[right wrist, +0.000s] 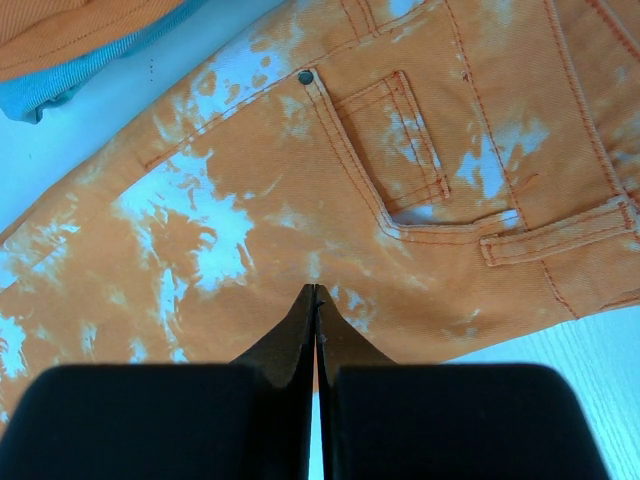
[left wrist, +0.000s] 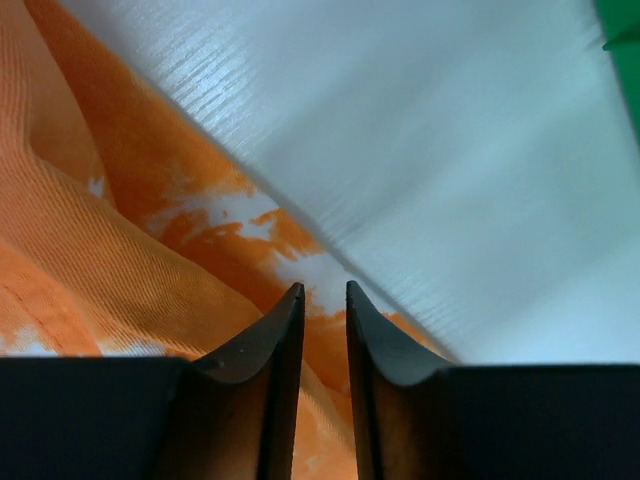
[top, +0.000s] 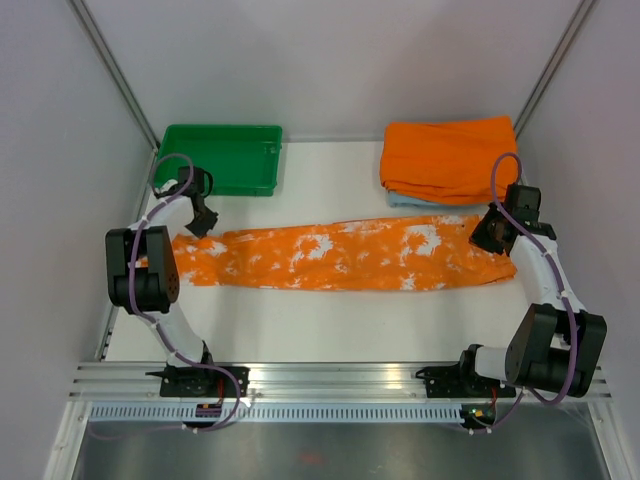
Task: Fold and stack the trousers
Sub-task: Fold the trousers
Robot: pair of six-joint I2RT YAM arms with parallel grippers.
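The trousers point(top: 350, 255), orange with white splashes, lie flat and stretched left to right across the table, legs to the left and waist to the right. My left gripper point(top: 203, 222) is at the far edge of the leg end. In the left wrist view its jaws point(left wrist: 323, 290) stand a narrow gap apart over the cloth edge point(left wrist: 100, 250), with nothing pinched. My right gripper point(top: 490, 235) is over the waist end. In the right wrist view it point(right wrist: 316, 290) is shut and empty, well above the fabric point(right wrist: 250, 200) near a front pocket.
A green tray point(top: 225, 160) stands at the back left; its corner shows in the left wrist view point(left wrist: 625, 60). At the back right a plain orange folded cloth point(top: 450, 155) lies on a light blue one point(top: 410, 200), both close to the trousers' waist. Walls enclose the table.
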